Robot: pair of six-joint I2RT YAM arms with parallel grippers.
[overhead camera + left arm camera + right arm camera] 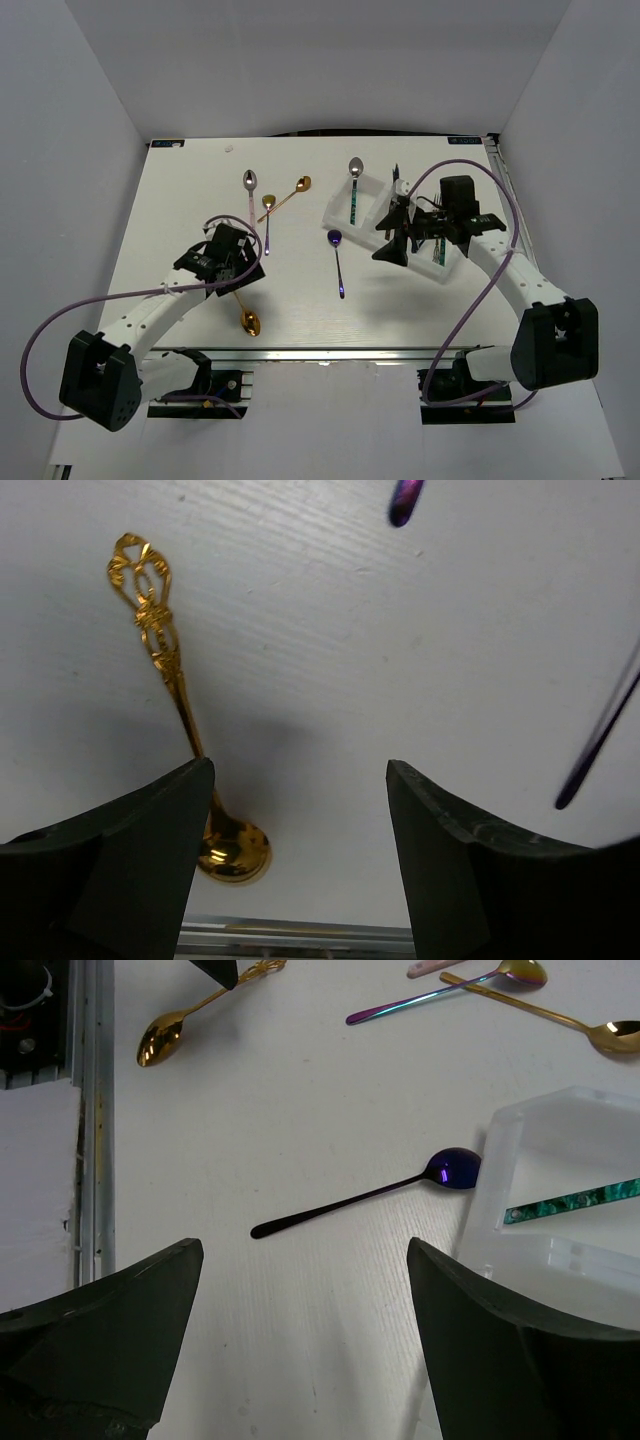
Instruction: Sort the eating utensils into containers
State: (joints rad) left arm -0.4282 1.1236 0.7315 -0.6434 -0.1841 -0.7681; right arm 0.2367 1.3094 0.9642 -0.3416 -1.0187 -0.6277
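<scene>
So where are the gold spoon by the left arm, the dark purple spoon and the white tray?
Gold spoon [238,852], left wrist view, on its bowl.
Purple spoon [452,1168], right wrist view, on its bowl.
Tray [515,1125], right wrist view, on its corner rim.

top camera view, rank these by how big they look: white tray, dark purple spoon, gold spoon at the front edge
1. white tray
2. dark purple spoon
3. gold spoon, which looks shortest, but the left gripper covers part of its handle, so its true rank against the purple spoon is unsure.
</scene>
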